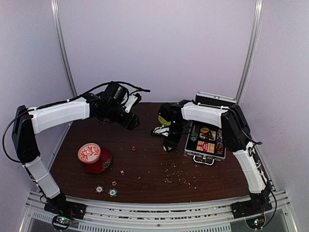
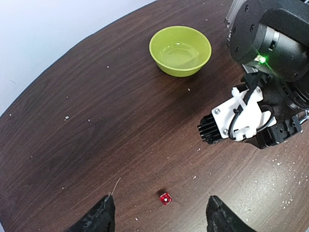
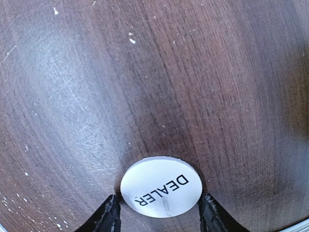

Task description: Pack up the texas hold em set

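Silver case (image 1: pixel 203 155) holds cards (image 1: pixel 207 133); die (image 2: pixel 165 198), chips (image 1: pixel 112 192) loose. Right gripper (image 3: pixel 161 212) straddles dealer button (image 3: pixel 161 187), grip unclear; left gripper (image 2: pixel 159 215) spread, empty.

- Dark brown wood-grain bench (image 1: pixel 145 169) fills the middle, with pale specks (image 1: pixel 181 180) scattered across its near half.
- Plain white walls (image 1: pixel 159 43) close in behind and on both sides.
- Two silver poles (image 1: pixel 63 53) rise at the back corners.
- A slotted metal rail (image 1: pixel 159 212) runs along the near edge.
- Light is soft and even.
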